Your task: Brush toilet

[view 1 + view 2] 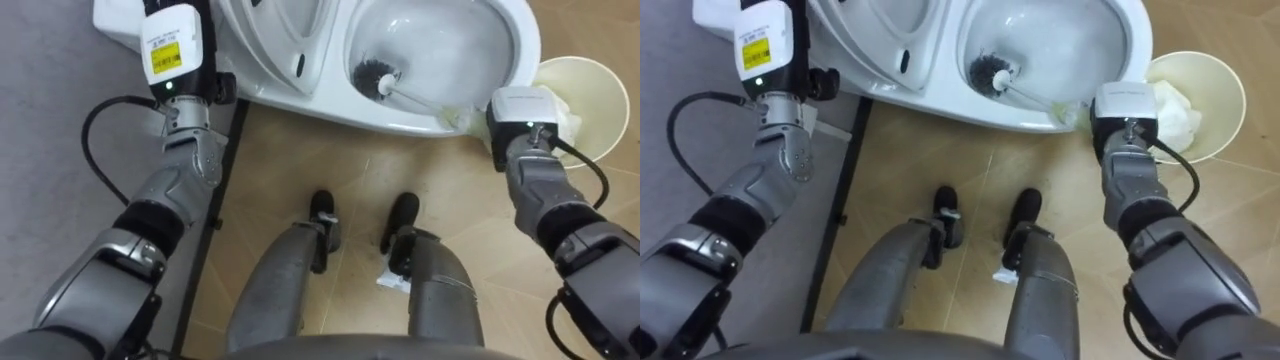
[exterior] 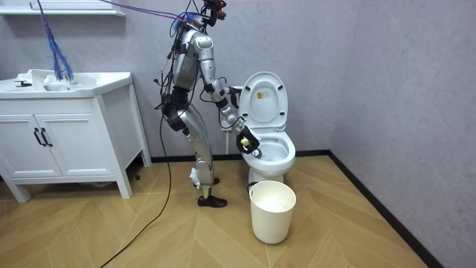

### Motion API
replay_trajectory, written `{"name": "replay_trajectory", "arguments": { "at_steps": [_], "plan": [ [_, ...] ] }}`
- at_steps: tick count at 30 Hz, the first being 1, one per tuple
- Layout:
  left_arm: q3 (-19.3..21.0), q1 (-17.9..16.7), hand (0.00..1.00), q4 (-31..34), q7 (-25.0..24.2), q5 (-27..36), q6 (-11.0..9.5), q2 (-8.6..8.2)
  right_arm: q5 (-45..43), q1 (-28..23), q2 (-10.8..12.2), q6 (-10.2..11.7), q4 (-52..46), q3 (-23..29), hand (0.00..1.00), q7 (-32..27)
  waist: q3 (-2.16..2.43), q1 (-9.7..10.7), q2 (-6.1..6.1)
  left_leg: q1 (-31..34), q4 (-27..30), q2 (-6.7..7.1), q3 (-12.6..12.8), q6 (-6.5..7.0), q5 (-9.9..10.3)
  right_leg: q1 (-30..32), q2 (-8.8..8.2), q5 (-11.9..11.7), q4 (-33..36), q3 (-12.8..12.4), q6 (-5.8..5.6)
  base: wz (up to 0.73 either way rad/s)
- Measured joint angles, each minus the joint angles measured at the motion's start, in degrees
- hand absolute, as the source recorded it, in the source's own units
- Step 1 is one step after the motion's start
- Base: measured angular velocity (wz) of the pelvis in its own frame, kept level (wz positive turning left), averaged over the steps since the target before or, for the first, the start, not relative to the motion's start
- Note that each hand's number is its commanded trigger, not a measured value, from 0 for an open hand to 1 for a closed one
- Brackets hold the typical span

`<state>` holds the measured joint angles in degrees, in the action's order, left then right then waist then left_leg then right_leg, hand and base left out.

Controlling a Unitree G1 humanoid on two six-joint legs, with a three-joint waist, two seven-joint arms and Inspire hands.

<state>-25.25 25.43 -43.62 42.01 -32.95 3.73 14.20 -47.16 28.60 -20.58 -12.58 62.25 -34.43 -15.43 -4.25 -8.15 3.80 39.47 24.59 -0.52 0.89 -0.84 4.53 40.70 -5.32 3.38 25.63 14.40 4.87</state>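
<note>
The white toilet [image 1: 300,95] stands in front of me with its lid up [image 2: 265,95]. A toilet brush has its black head [image 1: 375,77] down in the bowl [image 1: 440,40], on the bowl's left side. The brush's white handle [image 1: 425,100] slants to the right over the front rim. My right hand [image 1: 460,118] is at the rim, curled round the handle's end; it also shows in the room view [image 2: 245,140]. My left forearm [image 1: 185,130] reaches up beside the toilet's left side, and its wrist runs past the top edge, so the fingers are hidden.
A white waste bin [image 1: 590,95] with crumpled white paper stands right of the toilet, close to my right arm. A scrap of paper [image 1: 392,282] lies by my right foot. I stand facing the bowl. A white sink cabinet [image 2: 67,134] stands at the room view's left.
</note>
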Motion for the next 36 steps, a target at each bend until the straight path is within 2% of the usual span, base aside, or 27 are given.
{"name": "replay_trajectory", "arguments": {
  "at_steps": [3,5,6,8,9,10,13,15,17,18,23,26,29,30,31,33,36],
  "plan": [
    [-0.9,0.4,0.00,0.1,0.1,2.2,0.0,0.34,1.3,0.9,-0.6,0.2,1.2,-1.2,1.00,-0.9,-0.05,-0.3,-0.08,0.0,0.0,0.02,0.0,0.00,0.0,0.0,-0.08,0.0,0.3,-0.1,0.02,0.00],
    [-2.0,1.3,0.00,0.2,0.1,3.6,0.1,0.60,4.8,2.4,-1.1,1.1,3.5,-2.3,1.00,-1.6,-0.12,-0.4,-0.26,0.2,0.1,0.03,0.3,0.24,0.1,0.3,-0.16,0.1,0.4,-0.3,0.00,0.02],
    [-2.7,1.8,0.00,0.3,0.3,4.0,0.1,0.57,8.8,3.4,-1.7,1.9,4.5,-2.6,1.00,-1.9,-0.24,-0.5,-0.64,0.4,0.1,0.38,0.4,0.29,0.1,1.0,-0.74,0.3,1.3,-0.2,0.00,0.11],
    [-2.7,1.9,0.00,1.7,0.3,3.9,0.2,1.11,15.1,4.4,-2.2,3.1,5.0,-2.1,1.00,-2.3,-0.18,-0.4,-1.16,1.4,0.2,0.61,0.6,0.49,-0.2,2.4,-1.21,0.7,2.5,-0.3,-0.05,0.13],
    [-2.7,1.9,0.00,2.6,0.3,3.6,0.2,1.75,20.1,5.0,-2.0,3.8,5.2,-1.1,1.00,-2.5,-0.17,-0.4,-1.87,1.9,0.0,0.86,0.7,0.52,-0.5,3.3,-1.56,0.7,3.1,-0.4,0.06,0.06],
    [-2.5,2.0,0.00,2.7,0.3,2.3,0.2,2.00,25.3,5.6,-1.7,4.3,5.3,0.7,1.00,-2.8,-0.39,-0.4,-2.39,2.0,0.2,0.95,0.7,0.52,-0.7,3.6,-1.68,0.8,3.8,-0.6,0.16,0.04],
    [-2.1,2.3,0.00,1.6,0.4,1.0,0.2,2.05,36.7,7.9,-1.4,5.1,5.4,6.0,1.00,-3.4,-0.62,0.7,-3.07,2.0,0.7,1.42,0.7,0.65,-0.7,3.7,-2.62,1.4,5.0,-0.2,0.08,0.08],
    [-1.7,2.4,0.00,1.5,0.7,0.7,0.2,2.11,37.6,8.9,-1.5,4.9,5.8,7.9,1.00,-3.5,-0.65,1.5,-3.85,2.0,1.1,1.51,0.7,0.76,-0.7,3.6,-2.74,1.7,5.4,-0.3,-0.12,0.09],
    [-1.1,2.4,0.00,1.4,1.6,-1.2,0.6,2.23,37.5,8.8,-1.5,4.5,6.6,8.3,1.00,-3.3,-0.55,1.7,-5.48,2.1,1.3,1.35,0.7,0.76,-0.7,3.5,-2.59,1.5,5.3,-0.3,-0.11,0.02],
    [-0.9,2.4,0.00,1.4,1.6,-1.8,0.7,2.23,37.3,8.8,-1.5,4.4,6.6,8.3,1.00,-3.3,-0.55,1.7,-5.57,2.2,1.6,1.30,0.7,0.83,-0.6,3.4,-2.57,1.5,5.2,-0.1,-0.12,0.00],
    [-0.9,2.6,0.00,1.9,0.6,-2.7,1.1,2.18,28.0,8.8,-1.4,4.4,6.2,9.3,1.00,-3.4,-0.53,1.8,-5.49,2.9,3.0,1.35,0.6,1.22,-0.3,3.5,-2.59,1.2,5.4,-0.1,-0.37,-0.01],
    [-1.8,3.1,0.00,1.4,-0.1,-2.6,1.4,2.10,22.2,8.7,-1.3,4.5,5.2,7.2,1.00,-4.4,-0.60,1.3,-4.76,2.9,3.2,1.31,0.7,1.38,-0.2,3.2,-2.28,0.9,4.8,0.0,-0.30,-0.03],
    [-3.0,3.4,0.00,0.4,-0.9,-2.6,1.3,1.71,17.1,8.5,-0.4,3.9,5.2,6.2,1.00,-4.5,-0.61,0.1,-2.97,2.9,3.3,1.38,0.7,1.47,-0.1,3.0,-2.19,0.4,4.2,0.0,-0.45,-0.06],
    [-3.0,3.4,0.00,0.2,-1.4,-2.6,1.1,1.45,16.7,8.2,-0.1,2.9,5.4,6.1,1.00,-4.8,-0.62,-0.1,-2.05,2.9,3.3,1.45,0.7,1.56,-0.1,2.9,-2.24,0.2,4.0,0.1,-0.53,-0.05],
    [-2.9,3.3,0.00,0.1,-1.5,-2.6,1.1,1.18,16.1,8.1,-0.1,2.7,5.6,6.1,1.00,-5.0,-0.66,-0.1,-1.57,2.8,3.3,1.55,0.7,1.58,-0.1,2.9,-2.35,0.3,4.1,0.1,-0.52,-0.04],
    [-1.9,3.1,0.00,-0.2,-1.6,-2.6,1.6,-0.46,14.8,7.5,0.7,2.6,6.5,6.1,1.00,-5.2,-0.62,-0.2,-0.37,2.8,3.0,1.81,0.7,1.60,-0.1,3.2,-2.41,0.2,4.1,0.0,-0.56,-0.05],
    [-1.4,2.8,0.00,0.0,-1.7,-2.6,2.3,-0.71,14.2,6.2,2.1,2.2,6.7,6.1,1.00,-5.0,-0.58,-0.4,-0.06,2.8,2.7,1.70,0.7,1.57,-0.1,3.5,-2.43,0.4,4.2,-0.1,-0.30,-0.05]
  ]
}}
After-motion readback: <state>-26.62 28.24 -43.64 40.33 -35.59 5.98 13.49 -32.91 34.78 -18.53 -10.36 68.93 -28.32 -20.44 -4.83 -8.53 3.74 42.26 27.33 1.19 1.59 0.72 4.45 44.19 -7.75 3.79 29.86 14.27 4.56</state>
